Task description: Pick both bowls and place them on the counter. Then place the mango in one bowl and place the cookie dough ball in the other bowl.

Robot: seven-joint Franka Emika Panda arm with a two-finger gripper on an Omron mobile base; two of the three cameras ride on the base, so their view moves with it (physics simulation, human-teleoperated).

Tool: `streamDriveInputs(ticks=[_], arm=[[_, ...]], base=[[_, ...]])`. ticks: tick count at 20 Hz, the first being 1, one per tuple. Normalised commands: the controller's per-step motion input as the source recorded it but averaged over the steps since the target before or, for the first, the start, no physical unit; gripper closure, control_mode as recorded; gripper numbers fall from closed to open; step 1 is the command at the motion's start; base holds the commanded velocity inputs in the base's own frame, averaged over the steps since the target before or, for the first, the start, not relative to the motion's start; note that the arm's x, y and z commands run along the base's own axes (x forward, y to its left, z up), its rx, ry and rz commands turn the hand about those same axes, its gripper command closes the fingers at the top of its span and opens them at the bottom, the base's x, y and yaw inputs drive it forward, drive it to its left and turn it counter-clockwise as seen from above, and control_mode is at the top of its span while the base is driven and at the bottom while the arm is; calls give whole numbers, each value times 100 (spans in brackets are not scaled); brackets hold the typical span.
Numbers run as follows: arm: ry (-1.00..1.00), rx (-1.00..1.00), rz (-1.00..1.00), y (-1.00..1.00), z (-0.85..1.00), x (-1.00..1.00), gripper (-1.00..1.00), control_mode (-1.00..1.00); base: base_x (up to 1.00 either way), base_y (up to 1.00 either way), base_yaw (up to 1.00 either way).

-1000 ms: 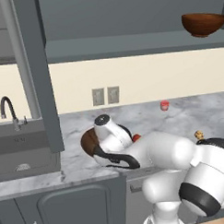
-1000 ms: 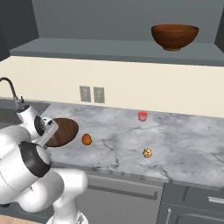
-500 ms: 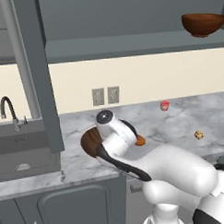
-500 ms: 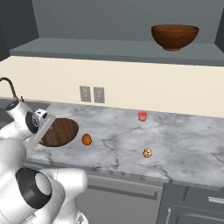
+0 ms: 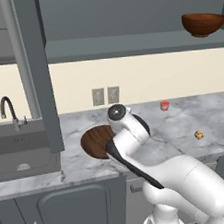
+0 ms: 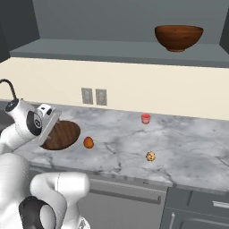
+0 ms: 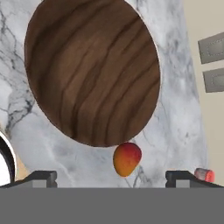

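Dark bowl point(image 7: 92, 70) set on bench point(image 6: 188, 147), released; arm has pulled back. Pincer point(image 7: 111, 177) open above mango point(image 7: 127, 158), just beside bowl rim. Red bowl point(image 6: 178, 37) still on shelf.

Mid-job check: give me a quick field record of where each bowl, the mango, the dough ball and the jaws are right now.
dark bowl: on the counter, empty
reddish bowl: up on the shelf, not yet moved
mango: on the counter beside the dark bowl's rim
cookie dough ball: on the counter, apart from both bowls
gripper: above the mango, jaws open, holding nothing
red cylinder: near the back wall
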Motion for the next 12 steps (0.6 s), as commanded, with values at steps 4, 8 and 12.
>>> streamDriveInputs(ticks=[4, 8, 12], arm=[[-10, -6, -9, -48, 51, -1, -100, -100], [-11, -6, -9, -49, 54, -4, -100, -100], [-8, -6, -12, -44, 45, -8, -100, -100]], base=[[0, 0, 0], [0, 0, 0], [0, 0, 0]])
